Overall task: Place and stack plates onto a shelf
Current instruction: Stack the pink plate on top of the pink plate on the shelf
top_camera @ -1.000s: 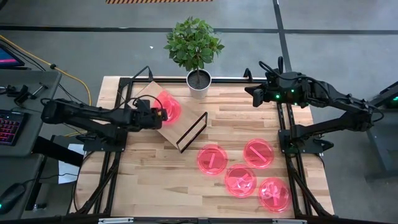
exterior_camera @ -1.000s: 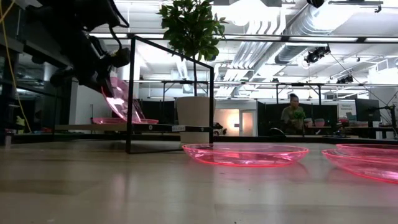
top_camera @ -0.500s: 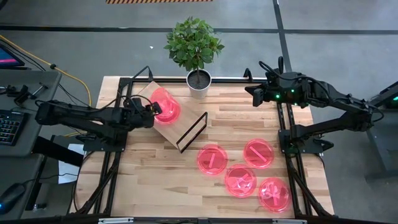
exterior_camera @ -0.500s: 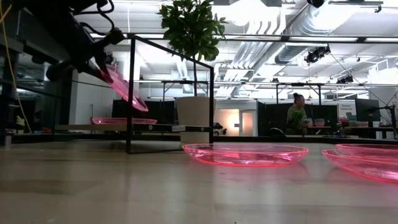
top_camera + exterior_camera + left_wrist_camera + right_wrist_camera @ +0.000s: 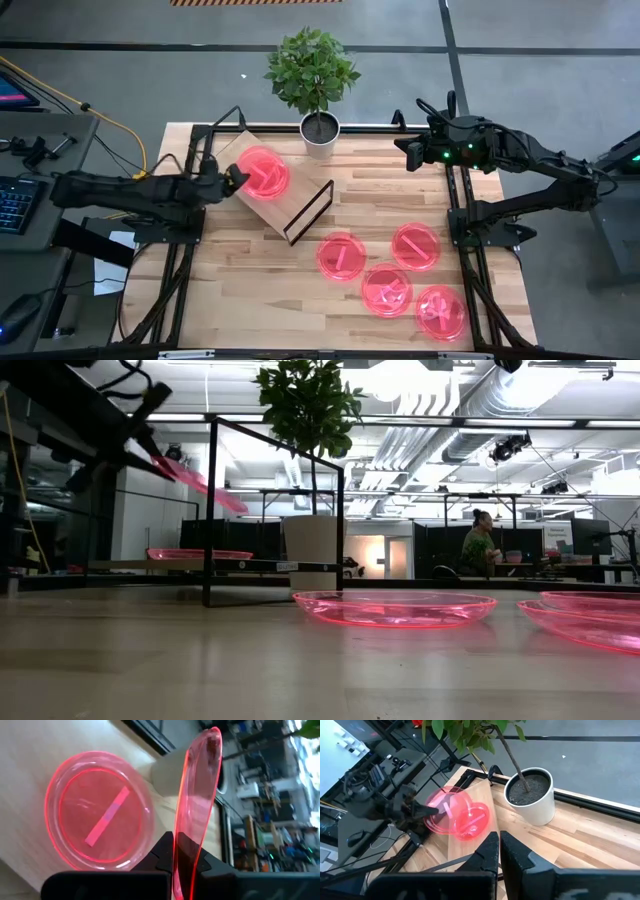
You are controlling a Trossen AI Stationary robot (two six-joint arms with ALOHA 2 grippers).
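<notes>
Pink plate [image 5: 196, 795] clamped edgewise in left pincer [image 5: 176, 851]

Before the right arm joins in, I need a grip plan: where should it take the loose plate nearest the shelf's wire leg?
That plate lies flat on the tabletop, so only its raised rim gives purchase. I would pinch the rim from above on its near-left edge; three other plates crowd its right side.

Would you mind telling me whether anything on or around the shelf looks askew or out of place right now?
Only one thing: the plate pinched in the left gripper hangs tilted above the shelf, not level with the plate already lying there. The shelf board itself sits at an angle to the table edges. Nothing looks spilled or damaged.
</notes>
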